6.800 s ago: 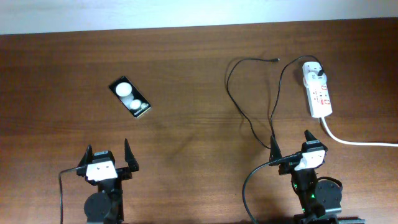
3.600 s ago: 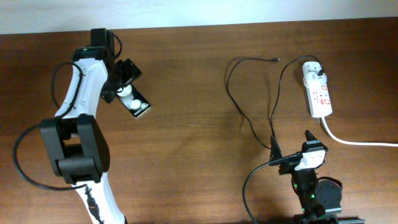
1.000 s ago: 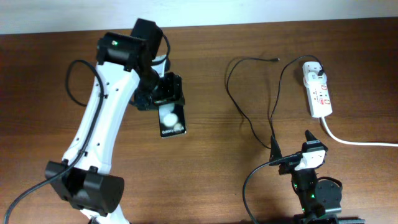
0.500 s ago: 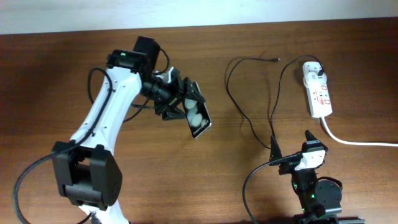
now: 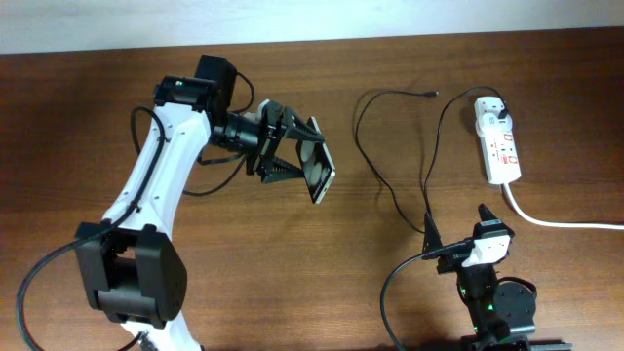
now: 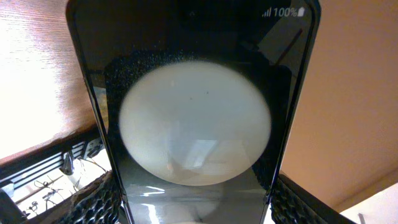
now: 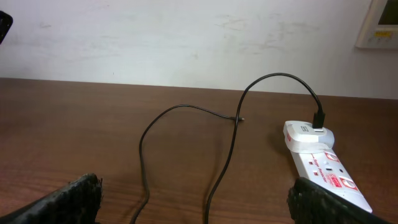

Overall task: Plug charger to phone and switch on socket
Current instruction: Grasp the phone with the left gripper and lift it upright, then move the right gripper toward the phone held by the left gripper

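Now the left gripper holds the phone over mid-table

The left gripper (image 5: 308,156) clamps the one phone (image 5: 321,173) by its long edges, tilted. Bare wood lies between it and the loops of the one charger (image 5: 391,191). One socket (image 5: 498,146) lies near the far right edge, with the charger plugged in. The right gripper (image 5: 456,223) rests wide open by the near edge.

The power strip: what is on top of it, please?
A white plug head sits on the far end of the power strip, with a thin black cable rising from it. The outlet beneath the plug is covered.
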